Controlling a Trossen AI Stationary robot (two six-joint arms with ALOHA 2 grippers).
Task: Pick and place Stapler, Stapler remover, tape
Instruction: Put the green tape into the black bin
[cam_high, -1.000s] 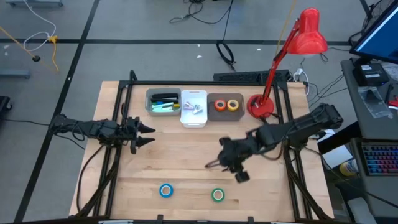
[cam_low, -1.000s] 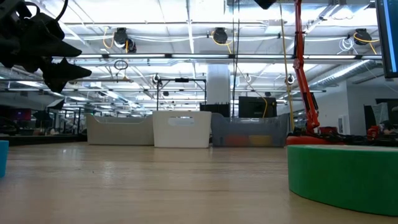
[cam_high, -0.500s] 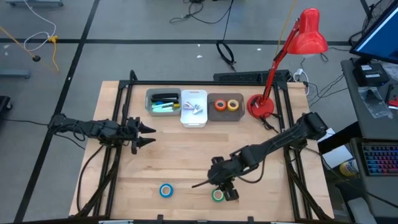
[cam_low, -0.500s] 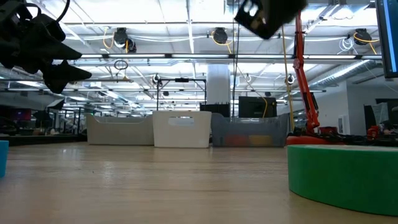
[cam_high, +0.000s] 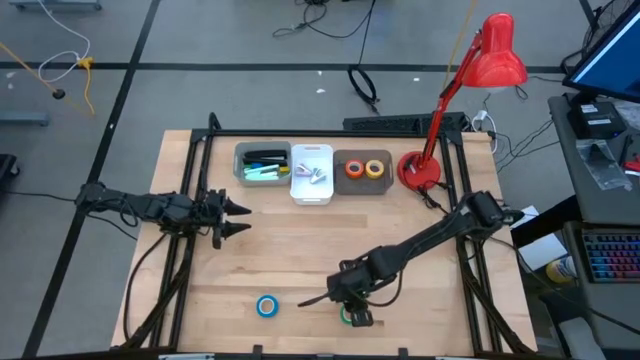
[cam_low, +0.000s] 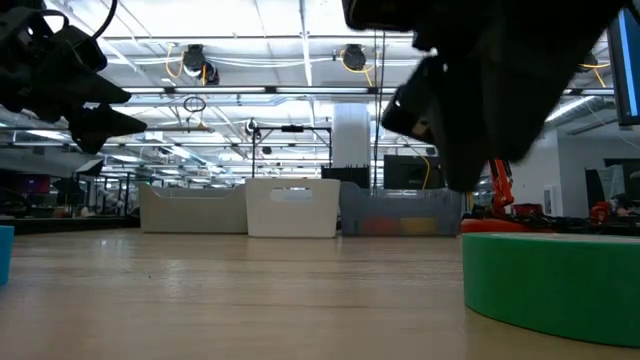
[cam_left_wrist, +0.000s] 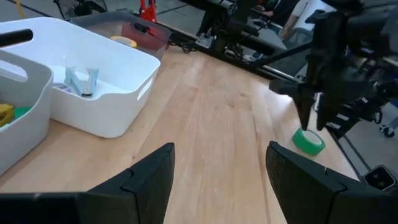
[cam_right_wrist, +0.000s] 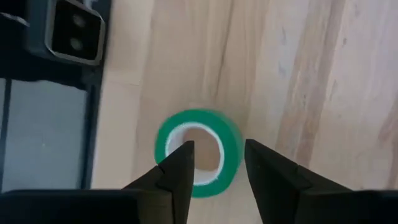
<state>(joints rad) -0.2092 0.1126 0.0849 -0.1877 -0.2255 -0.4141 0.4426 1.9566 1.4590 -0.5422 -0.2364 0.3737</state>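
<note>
green tape roll lies flat on the wooden counter near its front edge, directly beneath the right end effector, whose two fingers stand apart and released, one over the roll's pale centre and one just outside its rim, holding nothing. being a ring, the roll has no long axis to line up with, so a straight descent looks like what the grasp calls for. the left end effector waits open, well apart over the counter's left side, nearer the blue tape roll than the green one.
</note>
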